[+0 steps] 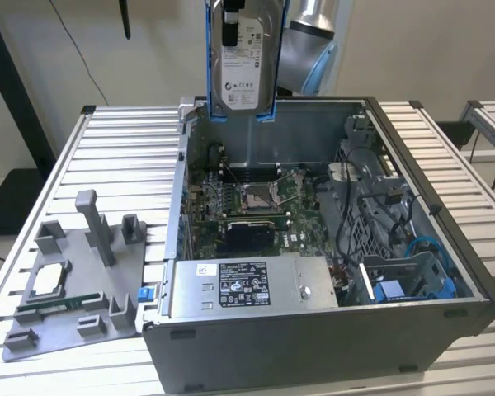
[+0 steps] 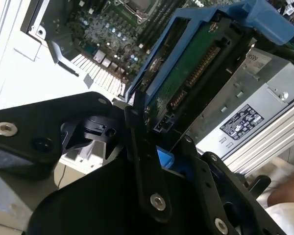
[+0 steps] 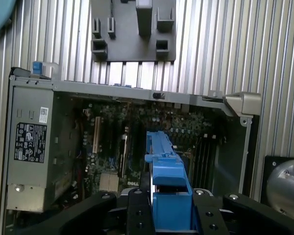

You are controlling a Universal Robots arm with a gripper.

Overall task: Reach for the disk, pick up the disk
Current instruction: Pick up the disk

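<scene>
Open computer case, grey jig, perhaps chip

you have a table topped with ribbed silver aluminium slats that run side by side along its length. a grey computer case lies on it with the open side up, covering the middle and the exterior view's right. just beside the case, toward the exterior view's left, a flat grey plastic fixture with upright posts rests on the slats.
</scene>
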